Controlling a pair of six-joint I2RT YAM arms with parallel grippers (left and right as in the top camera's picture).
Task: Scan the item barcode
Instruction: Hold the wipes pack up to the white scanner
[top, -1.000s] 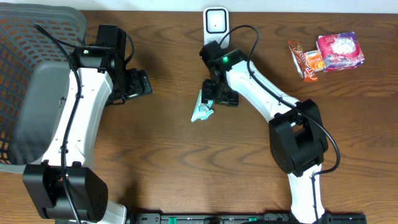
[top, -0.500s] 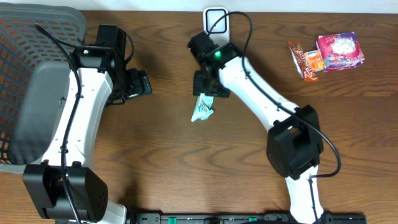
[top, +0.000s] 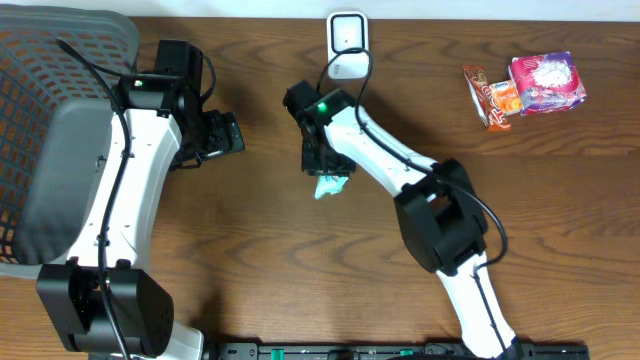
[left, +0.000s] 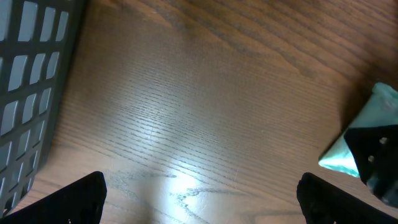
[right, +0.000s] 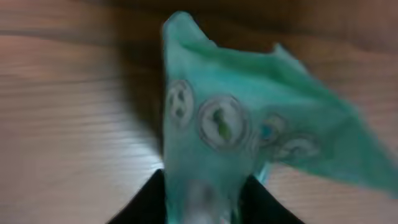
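The right hand (top: 324, 162) has moved to the left since a second ago and now stands over the teal packet (top: 330, 187). The packet lies on the bench (top: 250, 260) in front of the scanner (top: 347, 35), on the robot's side. The fingers seem to pinch the packet's end, though the wrist view is blurred. The left hand (top: 228, 133) is wide open and empty, well left of the scanner.
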